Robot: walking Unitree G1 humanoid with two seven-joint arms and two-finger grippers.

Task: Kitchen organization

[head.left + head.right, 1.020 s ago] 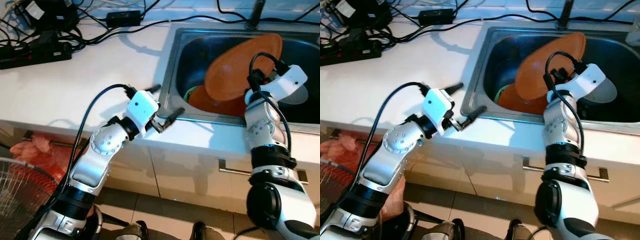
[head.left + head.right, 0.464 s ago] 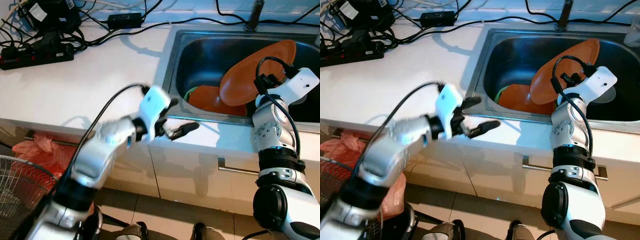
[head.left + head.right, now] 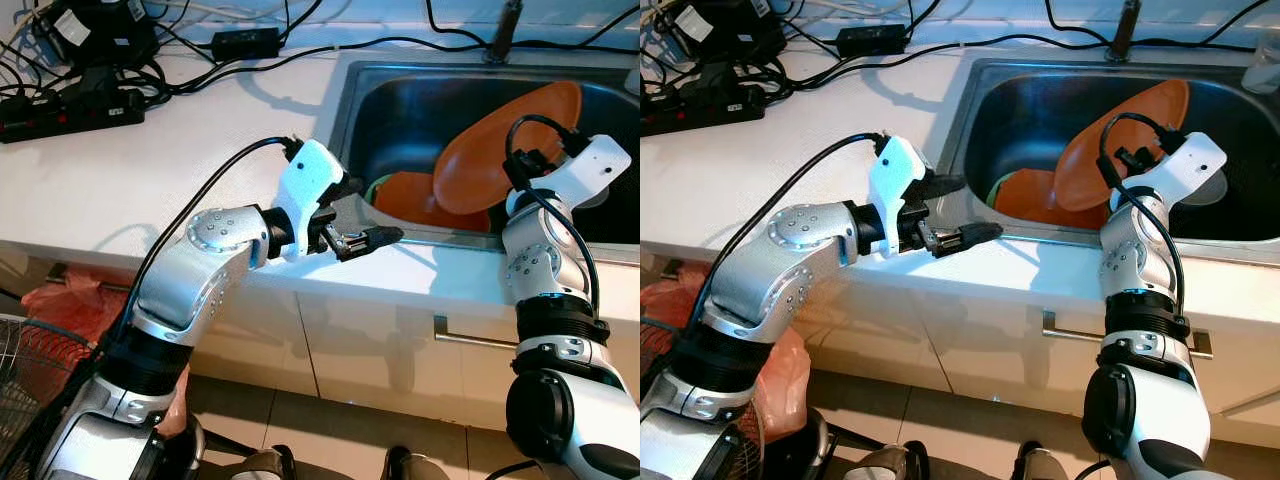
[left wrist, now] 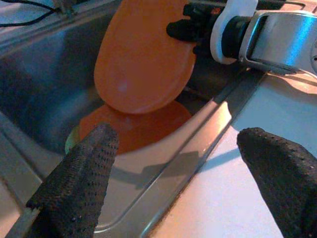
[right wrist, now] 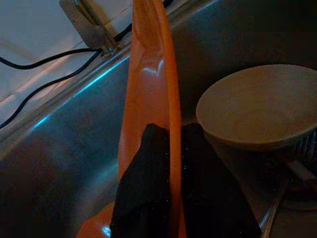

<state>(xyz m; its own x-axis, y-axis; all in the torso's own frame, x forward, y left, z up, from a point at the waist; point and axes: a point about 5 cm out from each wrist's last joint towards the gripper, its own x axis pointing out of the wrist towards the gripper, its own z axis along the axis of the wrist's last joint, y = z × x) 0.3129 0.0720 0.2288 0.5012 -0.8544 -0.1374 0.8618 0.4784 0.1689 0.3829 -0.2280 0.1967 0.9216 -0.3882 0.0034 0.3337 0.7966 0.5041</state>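
Note:
A large orange plate stands tilted on edge inside the steel sink. My right gripper is shut on its rim, one black finger on each face. A second orange plate lies flat on the sink floor below it, with something green under its left edge. My left gripper is open over the sink's front-left rim, nothing between its fingers. In the left wrist view both plates lie ahead of it.
A pale round bowl sits right way up in the sink beside the held plate. The tap stands behind the sink. A power strip, an adapter and cables crowd the counter's back left. A red bag and wire guard sit on the floor.
My left arm has swung right, bringing its open gripper from the counter edge to the sink's front rim. The right gripper has carried the tilted plate rightward in the sink.

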